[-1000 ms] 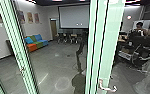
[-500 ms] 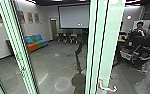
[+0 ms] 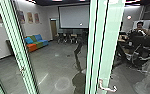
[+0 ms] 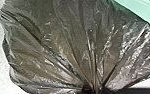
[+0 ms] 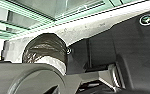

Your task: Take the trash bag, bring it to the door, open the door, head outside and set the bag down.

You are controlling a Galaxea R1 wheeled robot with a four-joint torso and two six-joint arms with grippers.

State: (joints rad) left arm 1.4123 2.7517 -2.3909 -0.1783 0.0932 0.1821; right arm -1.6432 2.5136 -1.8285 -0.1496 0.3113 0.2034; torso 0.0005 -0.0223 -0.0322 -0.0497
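Facing me is glass set in pale green framing (image 3: 111, 37), thick uprights standing left and right of centre, with a room beyond them. On that far side a white screen (image 3: 73, 17) hangs at the back, and a bright couch (image 3: 37, 42) sits along the wall toward my left. A person (image 3: 139, 30) is over to the right. Close in, the dark plate of my base (image 5: 101, 47) has the trash bag (image 4: 66, 45) just beside it, between me and the green framing; whether bag and plate touch, I cannot tell.

What matters most is how the bag lies from my left pincer: right up at that wrist, far nearer my left arm than my right. Its long folds fan out from the swollen body and draw together into a tight neck (image 4: 94, 85) turned toward that wrist, so I judge the weight is meant to hang along that line. I cannot tell whether my left pincer is apart or clamped on the neck, nor how my right pincer stands. Smallest is the door handle (image 3: 107, 88), low and to my right, its lever running roughly sideways; I judge my right arm the nearer to it.
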